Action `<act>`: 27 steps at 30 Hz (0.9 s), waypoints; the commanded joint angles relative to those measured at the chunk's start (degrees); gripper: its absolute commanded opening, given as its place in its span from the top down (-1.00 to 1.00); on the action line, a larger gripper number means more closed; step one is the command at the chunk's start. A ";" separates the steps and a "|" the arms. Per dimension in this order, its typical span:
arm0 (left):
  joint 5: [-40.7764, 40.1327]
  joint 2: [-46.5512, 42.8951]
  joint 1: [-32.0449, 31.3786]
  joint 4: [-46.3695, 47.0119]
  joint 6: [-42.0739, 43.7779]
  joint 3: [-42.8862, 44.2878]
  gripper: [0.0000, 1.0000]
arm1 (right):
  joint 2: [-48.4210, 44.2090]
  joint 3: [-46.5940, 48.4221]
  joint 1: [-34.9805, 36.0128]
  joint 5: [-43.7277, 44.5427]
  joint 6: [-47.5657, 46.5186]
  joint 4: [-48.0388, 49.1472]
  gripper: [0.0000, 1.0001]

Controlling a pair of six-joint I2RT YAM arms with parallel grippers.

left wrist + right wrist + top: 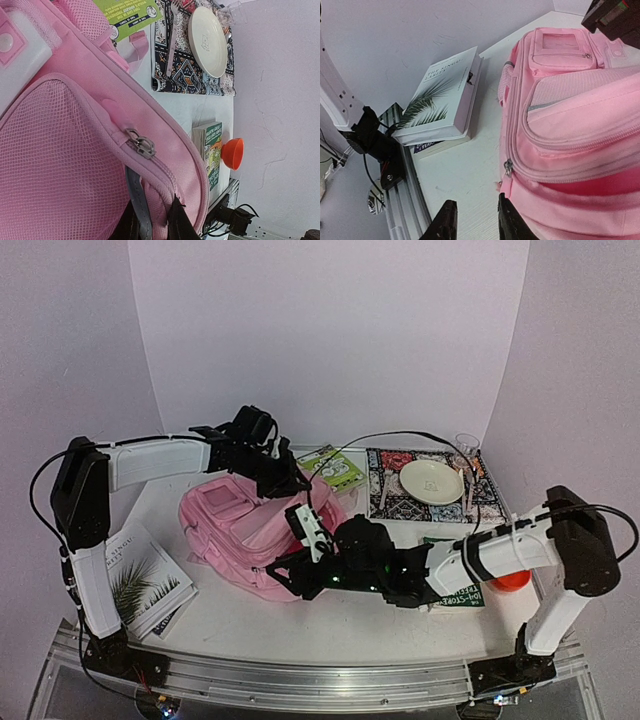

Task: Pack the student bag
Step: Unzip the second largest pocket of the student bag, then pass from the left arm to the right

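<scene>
The student bag lies on the bench between a palm-leaf book and a patterned mat bearing a plate. The left tool pinches its fabric; the right tool is spread beside its corner.

White hardcover book with palm-leaf cover lies on white desk, left side. Round cream plate on black patterned placemat. Orange plastic cup just beside green paperback.
</scene>
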 commanded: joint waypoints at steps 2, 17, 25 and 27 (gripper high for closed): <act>0.72 -3.32 0.82 4.92 3.04 1.25 1.00 | -8.51 -2.78 -1.67 3.22 5.82 -4.53 0.14; 2.17 -2.42 1.25 4.85 1.99 3.64 1.00 | -4.54 2.59 -10.17 -2.05 25.16 -5.17 -0.28; 2.04 -2.10 1.25 5.01 1.49 5.41 1.00 | 4.62 8.55 -10.38 -4.40 28.80 -3.40 -0.31; 2.02 -2.12 1.25 5.01 1.52 5.62 1.00 | 5.82 9.42 -10.41 -5.06 28.99 -3.21 -0.27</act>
